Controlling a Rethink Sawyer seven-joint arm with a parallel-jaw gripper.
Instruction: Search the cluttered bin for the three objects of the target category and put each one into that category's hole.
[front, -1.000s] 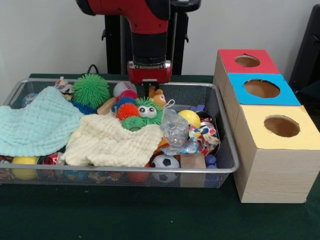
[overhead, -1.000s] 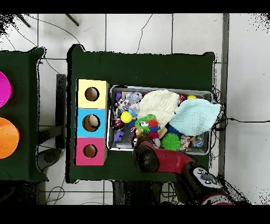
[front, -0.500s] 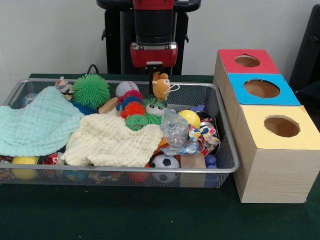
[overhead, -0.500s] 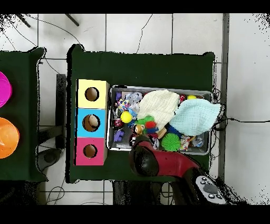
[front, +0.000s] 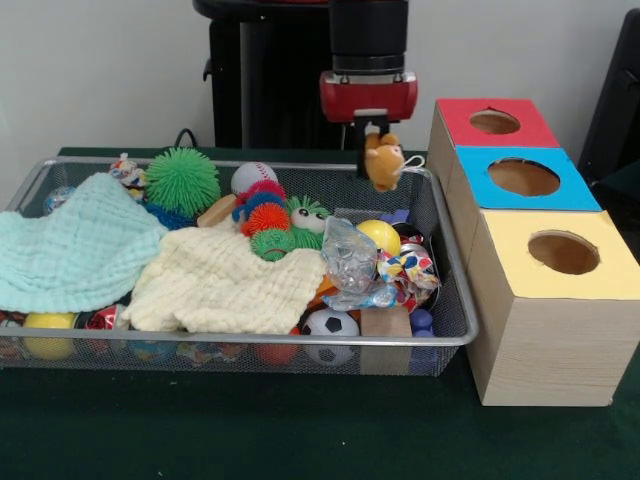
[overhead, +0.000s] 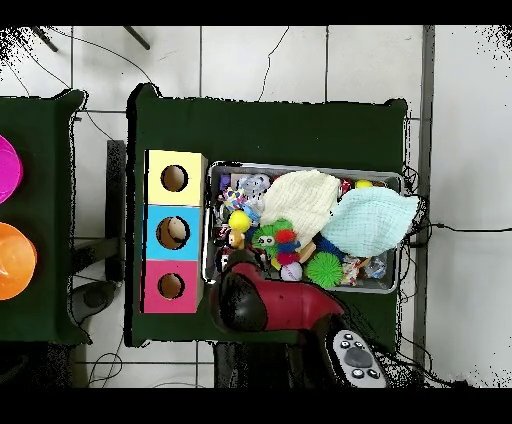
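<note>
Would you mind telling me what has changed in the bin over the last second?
The gripper took hold of the small orange plush toy among the fuzzy toys, lifted it clear of the wire bin and carried it toward the row of boxes; it now hangs above the bin's box-side end. The cloths, balls and boxes stayed put.
</note>
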